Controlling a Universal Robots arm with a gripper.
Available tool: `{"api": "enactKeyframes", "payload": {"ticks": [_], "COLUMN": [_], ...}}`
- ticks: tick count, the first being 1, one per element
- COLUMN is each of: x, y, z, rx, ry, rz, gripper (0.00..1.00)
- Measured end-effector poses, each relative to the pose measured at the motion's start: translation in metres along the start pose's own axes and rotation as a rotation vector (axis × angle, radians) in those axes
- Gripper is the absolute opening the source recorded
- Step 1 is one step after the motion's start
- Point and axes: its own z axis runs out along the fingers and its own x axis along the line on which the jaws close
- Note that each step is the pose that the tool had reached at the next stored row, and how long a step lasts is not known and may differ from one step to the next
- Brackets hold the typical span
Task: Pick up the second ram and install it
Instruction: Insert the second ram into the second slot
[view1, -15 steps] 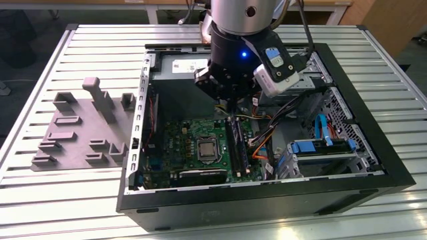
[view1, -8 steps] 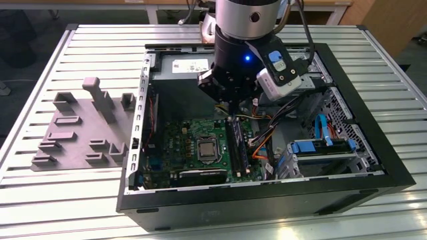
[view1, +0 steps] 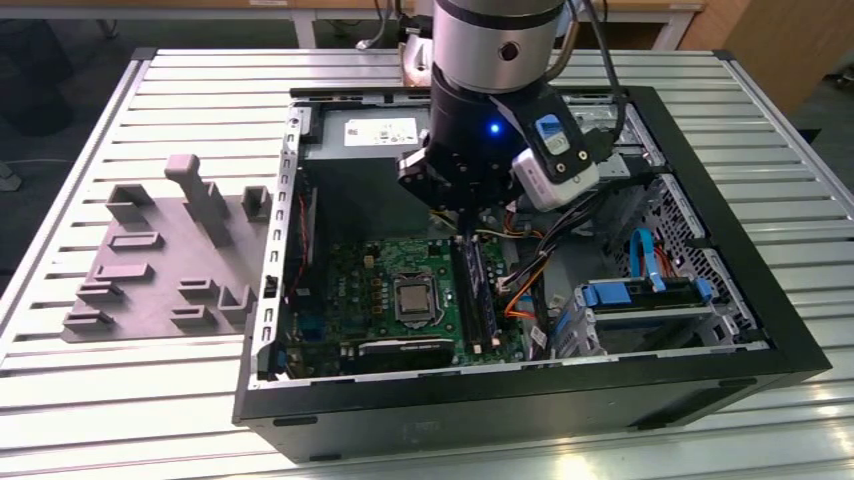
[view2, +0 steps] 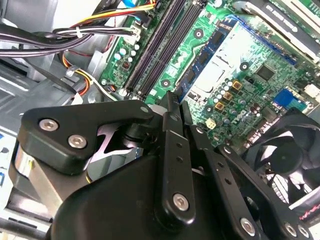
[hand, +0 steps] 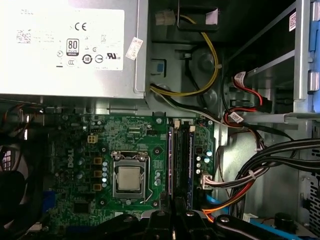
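My gripper (view1: 461, 218) hangs inside the open computer case, just above the far end of the motherboard's (hand: 75, 150) socket rails. Its black fingers look shut (view2: 177, 102), and I see a thin stick held between them. Of two thin blue-edged sticks, one stands on edge in the rails and one is held above them. The held stick (hand: 171, 160) lies in line with my gripper (hand: 175, 216) and looks like the second ram. A twin stick (hand: 191, 165) sits a couple of rails over. In the exterior view the sticks run side by side (view1: 477, 295) below the fingers.
The grey moulded tray (view1: 147, 270) with upright pegs lies outside the case at the exterior view's left. The silver power supply (hand: 70, 45) borders the board. Cable bundles (hand: 260, 165) and a blue drive bracket (view1: 641, 295) crowd one side of the rails. The processor socket (hand: 129, 177) and a fan (view2: 295, 170) sit on the other side.
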Motion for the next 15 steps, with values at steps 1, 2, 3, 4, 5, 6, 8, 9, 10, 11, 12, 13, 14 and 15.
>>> {"api": "enactKeyframes", "payload": {"ticks": [1,2,3,4,5,6,8,9,10,11,12,13,14,15], "x": [-0.0003,-0.0005,-0.0008,-0.0014,-0.0024,-0.0035,-0.005,-0.0052,-0.0054,-0.0057,-0.006,-0.0063,-0.0067,-0.0071], "y": [0.0,0.0,0.0,0.0,-0.0001,-0.0001,-0.0001,-0.0002,-0.0002,-0.0002,-0.0002,-0.0003,-0.0003,-0.0003], "z": [0.0014,0.0029,0.0046,0.006,0.0075,0.0091,0.0124,0.0142,0.016,0.0178,0.0198,0.0216,0.0234,0.0253], "rx": [0.0001,0.0001,0.0,0.0,0.0001,0.0002,0.0004,0.0005,0.0006,0.0008,0.001,0.001,0.0011,0.001], "ry": [0.0003,0.0005,0.0008,0.0012,0.0016,0.0021,0.0031,0.0034,0.0036,0.0039,0.0042,0.0044,0.0046,0.0047], "rz": [0.001,0.002,0.003,0.005,0.006,0.008,0.014,0.02,0.026,0.031,0.036,0.04,0.043,0.045], "gripper": [0.14,0.14,0.14,0.14,0.14,0.14,0.14,0.14,0.14,0.14,0.14,0.14,0.14,0.14]}}
